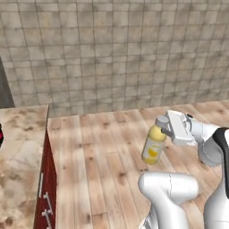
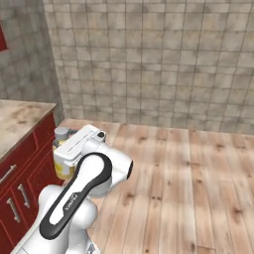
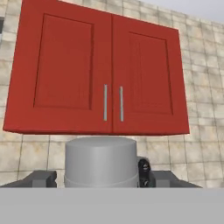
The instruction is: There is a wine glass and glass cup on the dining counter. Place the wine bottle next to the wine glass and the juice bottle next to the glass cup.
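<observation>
Marbled surface [image 1: 20, 147] w/ red base at far left; juice bottle [image 1: 153, 145] right of it, tilted, up in air over wood floor [image 1: 98, 152]; hand [image 1: 166, 126] clamped round its neck, grey cap [image 3: 101, 161] betw fingers, arm at right

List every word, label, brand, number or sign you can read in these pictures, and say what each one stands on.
"PANDA", probably: small grey lettering on the dark band of the robot arm, too small to read with certainty.
Juice bottle: no label or print can be seen.
Red wall cabinet: no writing.
No other text shows.
</observation>
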Motion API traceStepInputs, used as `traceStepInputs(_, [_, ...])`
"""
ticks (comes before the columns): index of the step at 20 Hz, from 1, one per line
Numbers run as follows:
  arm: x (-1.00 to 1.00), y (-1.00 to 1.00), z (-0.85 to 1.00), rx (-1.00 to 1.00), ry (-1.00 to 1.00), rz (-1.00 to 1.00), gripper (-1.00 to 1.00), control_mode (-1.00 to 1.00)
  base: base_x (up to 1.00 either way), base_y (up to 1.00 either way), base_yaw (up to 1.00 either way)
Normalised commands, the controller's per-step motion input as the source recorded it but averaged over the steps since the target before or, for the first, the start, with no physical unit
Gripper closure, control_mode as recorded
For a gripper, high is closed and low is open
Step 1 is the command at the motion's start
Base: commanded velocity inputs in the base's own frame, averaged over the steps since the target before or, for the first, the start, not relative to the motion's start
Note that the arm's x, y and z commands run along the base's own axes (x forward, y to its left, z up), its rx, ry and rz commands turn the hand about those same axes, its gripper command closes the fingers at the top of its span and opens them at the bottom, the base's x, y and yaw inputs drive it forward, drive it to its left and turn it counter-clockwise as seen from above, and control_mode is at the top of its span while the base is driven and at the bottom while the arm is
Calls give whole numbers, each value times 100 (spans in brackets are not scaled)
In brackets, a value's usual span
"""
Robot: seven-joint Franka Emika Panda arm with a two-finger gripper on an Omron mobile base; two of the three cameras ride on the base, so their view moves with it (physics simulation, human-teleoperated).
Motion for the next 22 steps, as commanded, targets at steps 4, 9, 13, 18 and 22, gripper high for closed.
traceStepInputs(4, [0,0,0,0,0,0,100,100,47,0,-47])
traceStepInputs(9, [0,0,0,0,0,0,100,100,35,0,-62])
traceStepInputs(13, [0,0,0,0,0,0,100,100,36,0,-62])
traceStepInputs(18, [0,0,0,0,0,0,100,100,54,7,-46])
traceStepInputs(22, [0,0,0,0,0,0,100,100,68,15,-33])
